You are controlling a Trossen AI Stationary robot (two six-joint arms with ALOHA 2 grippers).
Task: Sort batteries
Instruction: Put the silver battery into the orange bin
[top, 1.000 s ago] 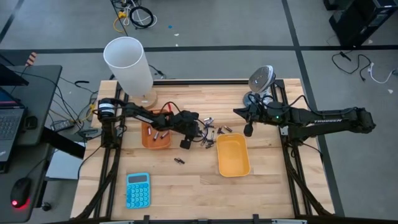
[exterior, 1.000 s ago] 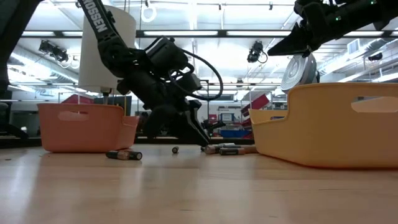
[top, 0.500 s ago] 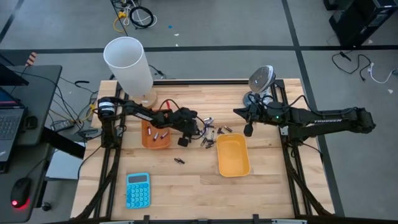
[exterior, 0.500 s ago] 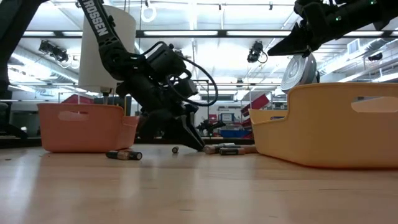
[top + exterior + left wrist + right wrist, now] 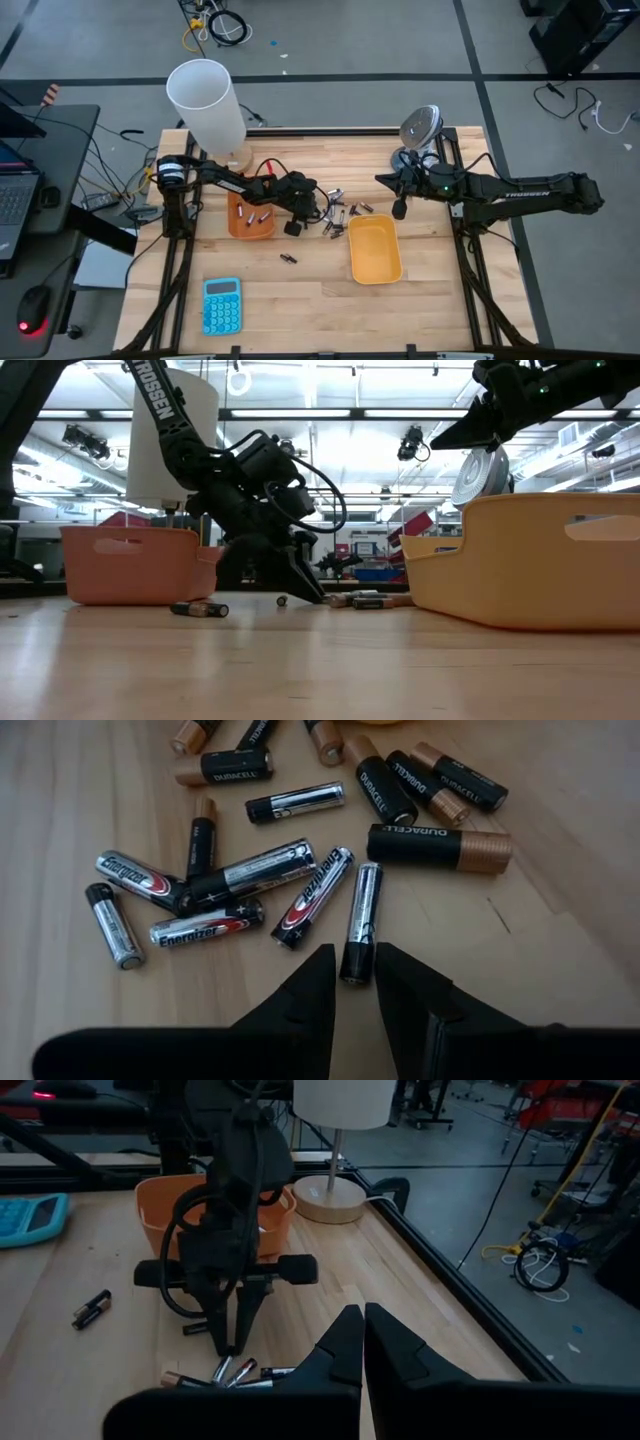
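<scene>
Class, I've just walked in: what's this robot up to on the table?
It's sorting batteries. The left claw is down at the loose pile between the orange tray and the yellow tray, fingers parted around a silver cell's end, not gripping yet. The right claw waits shut above the table.
</scene>
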